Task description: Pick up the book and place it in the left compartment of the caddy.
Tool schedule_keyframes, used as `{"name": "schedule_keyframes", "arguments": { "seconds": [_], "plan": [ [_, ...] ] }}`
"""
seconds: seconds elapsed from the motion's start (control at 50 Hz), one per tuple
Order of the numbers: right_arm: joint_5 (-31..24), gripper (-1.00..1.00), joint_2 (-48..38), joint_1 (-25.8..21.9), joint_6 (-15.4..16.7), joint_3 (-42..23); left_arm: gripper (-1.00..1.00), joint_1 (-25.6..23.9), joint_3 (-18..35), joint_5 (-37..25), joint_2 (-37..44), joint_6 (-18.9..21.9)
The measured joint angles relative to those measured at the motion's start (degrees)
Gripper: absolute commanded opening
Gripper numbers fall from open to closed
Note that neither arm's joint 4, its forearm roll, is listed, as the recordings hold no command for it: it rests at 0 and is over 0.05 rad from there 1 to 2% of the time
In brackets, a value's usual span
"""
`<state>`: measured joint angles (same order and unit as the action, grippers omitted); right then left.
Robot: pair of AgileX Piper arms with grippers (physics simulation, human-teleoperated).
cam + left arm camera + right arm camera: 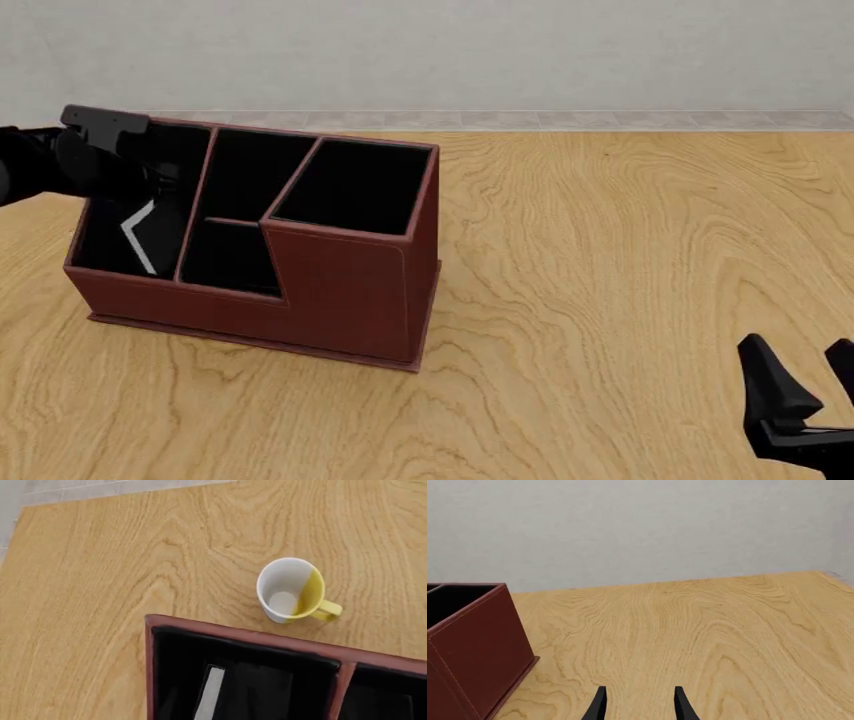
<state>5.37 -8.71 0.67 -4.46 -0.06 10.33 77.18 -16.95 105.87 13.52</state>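
Book inside the caddy's left slot

Book (140,238) sits in the left compartment (118,232) of the caddy (340,300), tilted, its white page edges showing as a bent pale line against the black lining. The left wrist view looks down into the same slot and shows the page edges as a slanted white strip, with the dark cover beside it.

The left arm (60,158) hangs over the far left corner of the caddy. Its fingers do not show clearly in any view, so I cannot tell whether that gripper is spread or closed.

The right gripper (805,385) is low at the near right of the table (614,250), well apart from the caddy. Its two black fingers (599,705) stand apart with bare wood between them, holding nothing.

Beyond the caddy's far wall, a white and yellow mug (291,591) stands upright on the table, near the box but not touching it. The front view does not show the mug.
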Motion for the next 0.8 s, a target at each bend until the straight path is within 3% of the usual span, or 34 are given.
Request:
{"name": "schedule_keyframes", "arguments": {
  "seconds": [0.8],
  "plan": [
    [0.29,1.00,-0.26,-0.07,-0.03,0.00,1.00,-0.72,0.52,-1.64,-2.95,0.09]
  ]
}}
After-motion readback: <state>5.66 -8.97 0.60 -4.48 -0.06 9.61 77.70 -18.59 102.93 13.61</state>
